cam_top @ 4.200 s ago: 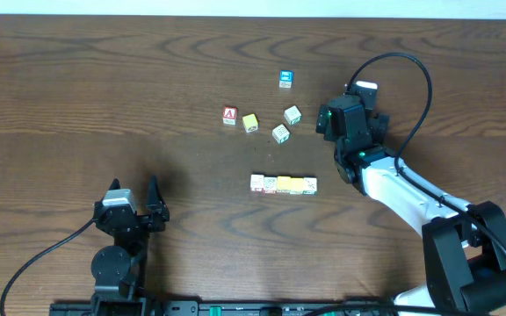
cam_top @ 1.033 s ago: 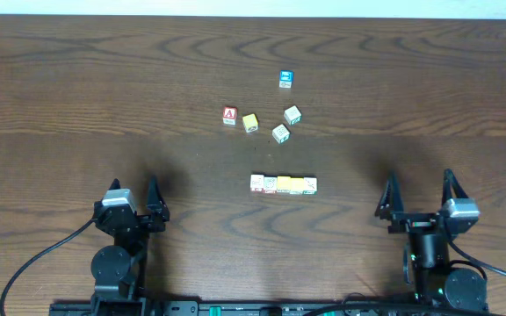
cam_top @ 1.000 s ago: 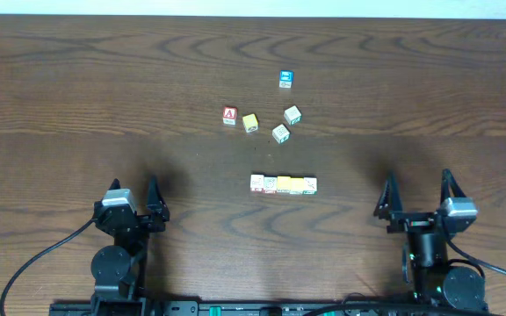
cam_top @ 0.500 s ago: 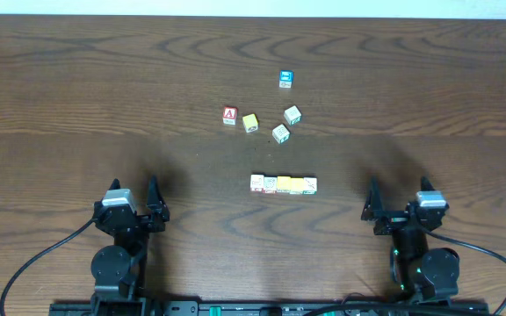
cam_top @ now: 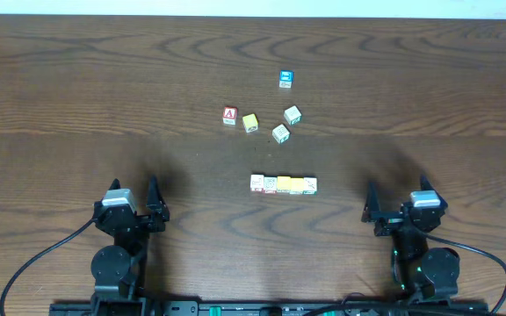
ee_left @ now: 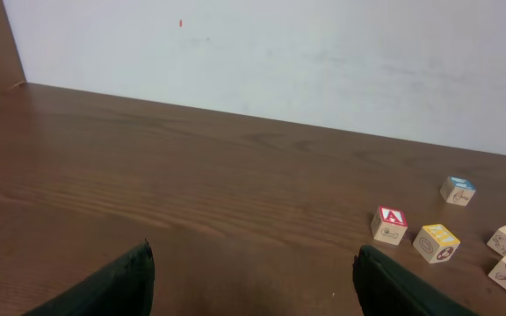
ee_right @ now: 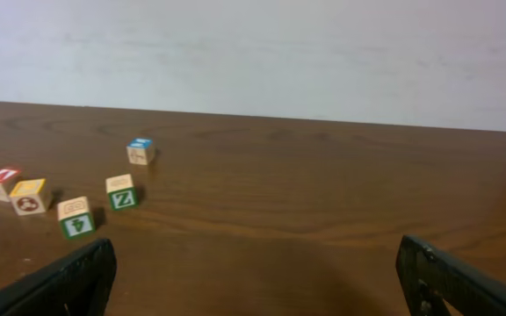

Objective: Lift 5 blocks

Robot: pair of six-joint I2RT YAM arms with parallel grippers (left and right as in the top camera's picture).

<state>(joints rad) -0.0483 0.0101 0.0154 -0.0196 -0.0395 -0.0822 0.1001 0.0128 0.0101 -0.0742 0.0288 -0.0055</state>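
Presently left hand [cam_top: 134, 190] and right hand [cam_top: 397, 194] both gape wide, empty, at the counter's [cam_top: 77, 88] near edge; blocks [cam_top: 284, 184] sit touching in one row mid-counter, well apart from either; pinched unevenly at the ends, that row would likely buckle, dropping middle cubes.

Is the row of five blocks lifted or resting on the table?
Resting on the table. The row of blocks lies flat; the left gripper and right gripper are open, well away.
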